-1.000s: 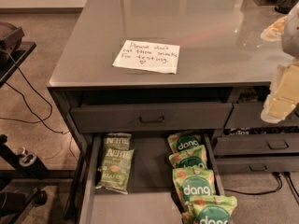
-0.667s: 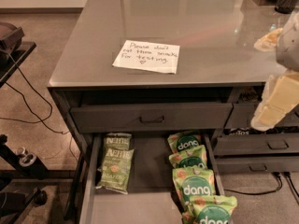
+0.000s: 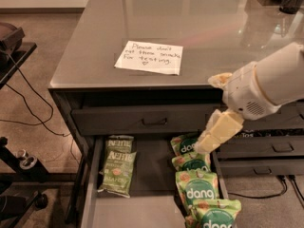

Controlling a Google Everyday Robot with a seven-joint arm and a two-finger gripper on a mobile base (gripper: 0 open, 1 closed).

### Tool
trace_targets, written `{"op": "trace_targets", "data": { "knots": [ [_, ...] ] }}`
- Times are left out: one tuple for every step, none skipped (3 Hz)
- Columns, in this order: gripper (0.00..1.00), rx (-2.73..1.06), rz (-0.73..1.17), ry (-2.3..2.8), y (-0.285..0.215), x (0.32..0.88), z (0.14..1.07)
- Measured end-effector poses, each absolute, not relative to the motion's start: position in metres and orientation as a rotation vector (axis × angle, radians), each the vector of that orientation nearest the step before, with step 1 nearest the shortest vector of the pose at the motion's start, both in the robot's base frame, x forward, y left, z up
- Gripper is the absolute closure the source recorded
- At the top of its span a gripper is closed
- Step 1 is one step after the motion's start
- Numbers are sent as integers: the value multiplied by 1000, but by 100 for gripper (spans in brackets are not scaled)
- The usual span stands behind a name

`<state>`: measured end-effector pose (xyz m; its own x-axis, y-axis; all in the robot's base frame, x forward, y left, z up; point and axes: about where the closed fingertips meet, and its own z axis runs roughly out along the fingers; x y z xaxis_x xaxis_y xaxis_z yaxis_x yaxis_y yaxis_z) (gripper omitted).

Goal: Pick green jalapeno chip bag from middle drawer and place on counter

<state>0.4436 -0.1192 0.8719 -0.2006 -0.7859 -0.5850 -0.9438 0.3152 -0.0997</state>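
Two olive-green jalapeno chip bags (image 3: 117,167) lie overlapping at the left of the open middle drawer (image 3: 153,175), flat on its grey floor. The glossy grey counter (image 3: 199,27) spans the top of the view. My gripper (image 3: 209,141) reaches in from the right on a white arm and hangs over the drawer's right side, above the bright green dang bags. It is well to the right of the jalapeno bags, touches neither, and holds nothing that I can see.
Several dang bags (image 3: 197,188) fill the drawer's right side. A handwritten paper note (image 3: 149,57) lies on the counter. The top drawer (image 3: 154,121) is shut. More drawers (image 3: 280,148) are at the right. A black stand with cables (image 3: 19,127) is at the left.
The arm has swung left and down from the right edge, and the gripper now hangs over the drawer's right side. The bags have not moved.
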Motion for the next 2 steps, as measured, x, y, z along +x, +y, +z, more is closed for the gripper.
{"op": "trace_targets", "data": {
  "knots": [
    [0, -1447, 568, 1979, -59, 452, 824],
    [0, -1363, 761, 1990, -11, 451, 768]
  ]
}}
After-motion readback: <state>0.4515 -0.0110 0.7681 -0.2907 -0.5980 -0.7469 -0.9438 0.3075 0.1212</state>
